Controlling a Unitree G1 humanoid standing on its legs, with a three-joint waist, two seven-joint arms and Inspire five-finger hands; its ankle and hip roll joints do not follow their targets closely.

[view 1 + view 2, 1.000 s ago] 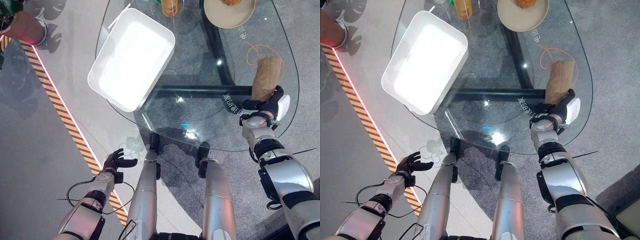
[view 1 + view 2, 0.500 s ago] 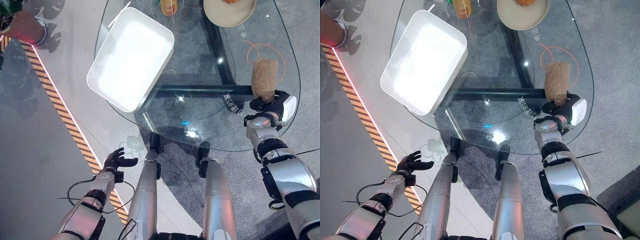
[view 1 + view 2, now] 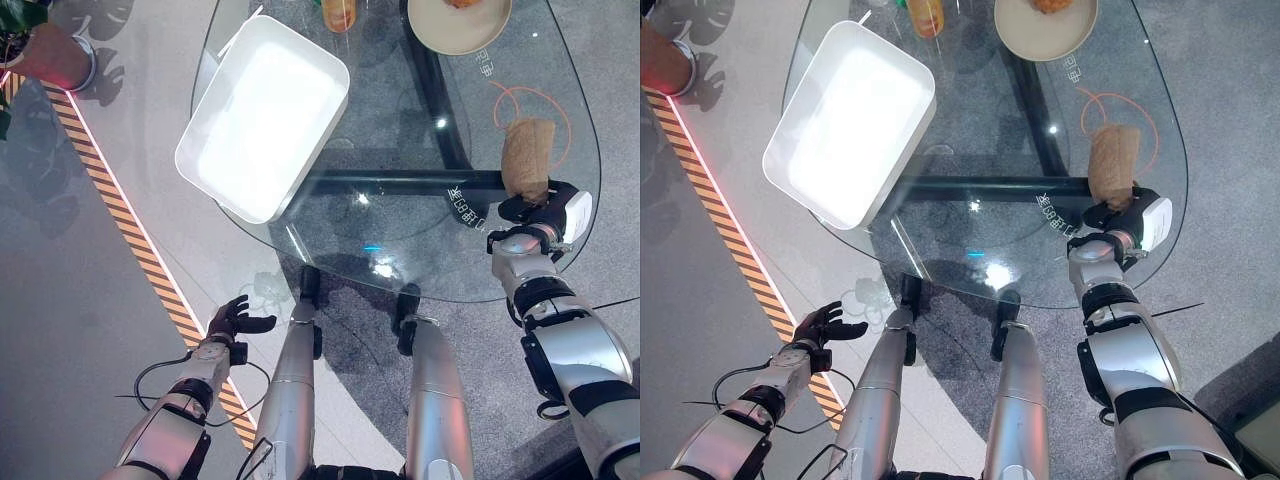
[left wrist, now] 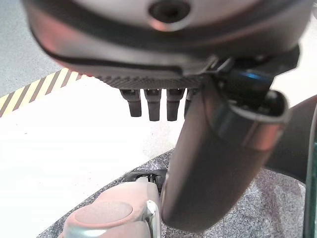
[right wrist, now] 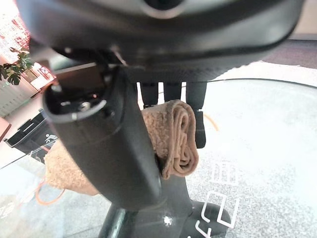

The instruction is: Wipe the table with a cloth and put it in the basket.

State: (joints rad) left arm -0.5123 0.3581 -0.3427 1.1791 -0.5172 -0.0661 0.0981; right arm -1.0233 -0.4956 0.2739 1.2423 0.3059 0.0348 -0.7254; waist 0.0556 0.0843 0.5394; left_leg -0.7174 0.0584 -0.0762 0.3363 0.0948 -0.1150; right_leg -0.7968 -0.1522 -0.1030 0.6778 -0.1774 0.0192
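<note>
A tan, fuzzy terry cloth (image 3: 527, 158), folded into a thick roll with layered edges showing at its end, lies on the clear oval glass worktop (image 3: 400, 240) at the right of the frame, beside a thin orange loop of cord (image 3: 540, 100). The right hand (image 3: 545, 208) grips the cloth's near end, fingers (image 5: 197, 119) curled over the fold and thumb under it. The left hand (image 3: 236, 319) hangs low at the lower left over the floor, relaxed and holding nothing. A white rectangular plastic basket (image 3: 262, 115) sits at the upper left, overhanging the worktop's edge, well apart from the cloth. A round beige plate (image 3: 458, 25) sits at the top.
</note>
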